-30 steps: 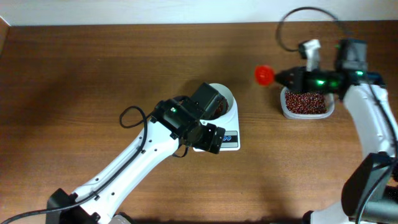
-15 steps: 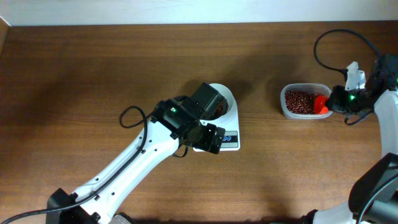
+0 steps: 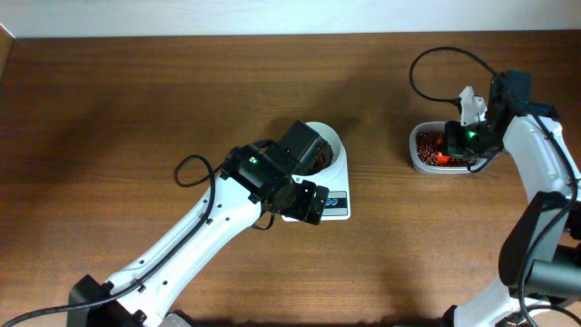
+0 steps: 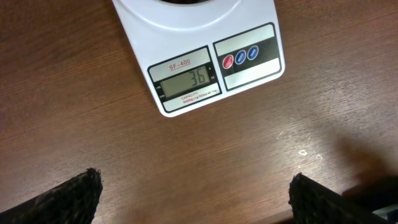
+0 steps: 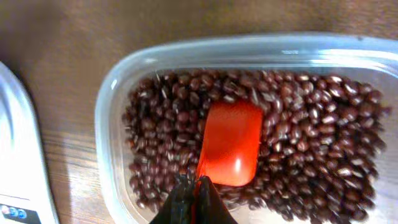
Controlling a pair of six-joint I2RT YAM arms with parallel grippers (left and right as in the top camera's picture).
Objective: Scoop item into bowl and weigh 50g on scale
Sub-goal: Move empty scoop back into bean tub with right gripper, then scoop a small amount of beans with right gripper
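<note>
The scale [image 4: 186, 37] lies below my left gripper [image 4: 196, 182], which is open with only bare table between its fingers; the display [image 4: 189, 79] reads 36. In the overhead view the white bowl [image 3: 332, 139] stands on the scale [image 3: 339, 203], half hidden by my left arm, with dark beans [image 3: 320, 160] inside. At the right, my right gripper [image 5: 194, 185] is shut on the handle of the orange-red scoop [image 5: 231, 143]. The scoop's blade rests on the heap of beans [image 5: 311, 118] in the clear tub [image 5: 112, 99].
The clear tub [image 3: 418, 162] sits at the right of the wooden table, about a hand's width from the scale. A black cable [image 3: 436, 56] loops behind my right arm. The table's far edge meets a pale wall [image 3: 272, 14].
My right arm swung the scoop from left of the tub, to its right end, then back left within it; the scoop now lies on the beans. The left arm has not moved.
</note>
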